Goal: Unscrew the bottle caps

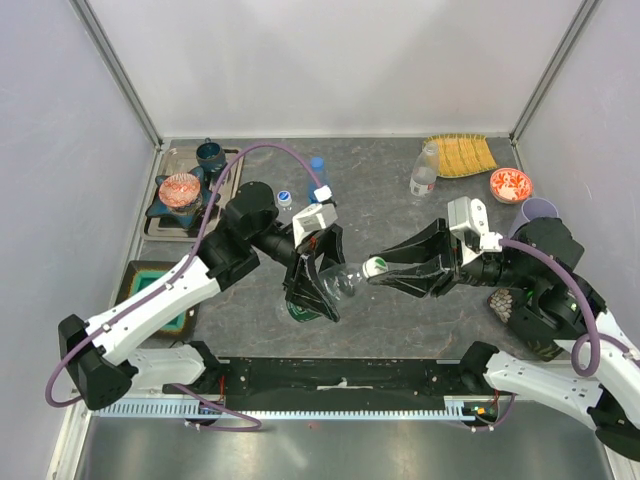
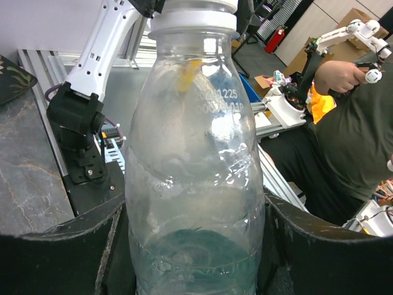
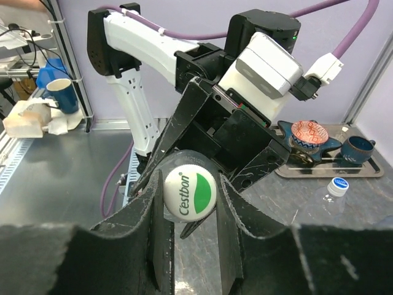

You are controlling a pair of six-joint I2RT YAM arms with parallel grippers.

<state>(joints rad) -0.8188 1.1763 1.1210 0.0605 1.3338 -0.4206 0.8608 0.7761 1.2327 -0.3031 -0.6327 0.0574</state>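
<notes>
My left gripper (image 1: 320, 290) is shut on the body of a clear bottle (image 1: 340, 284) and holds it tilted above the table, neck toward the right arm. The bottle (image 2: 193, 153) fills the left wrist view, with a green tint low between the fingers (image 2: 55, 246). My right gripper (image 1: 385, 270) is shut on its white and green cap (image 3: 190, 192), one finger (image 3: 144, 227) on each side. A blue-labelled bottle (image 1: 318, 172), a clear bottle (image 1: 425, 172) and a blue-capped bottle (image 1: 285, 199) stand at the back.
A metal tray (image 1: 150, 222) at the back left holds a blue star plate with a red bowl (image 1: 181, 188) and a dark cup (image 1: 210, 153). A yellow mat (image 1: 460, 155), a red-patterned bowl (image 1: 510, 184) and a lilac cup (image 1: 540, 211) are at the back right. A green tray (image 1: 158, 290) lies left.
</notes>
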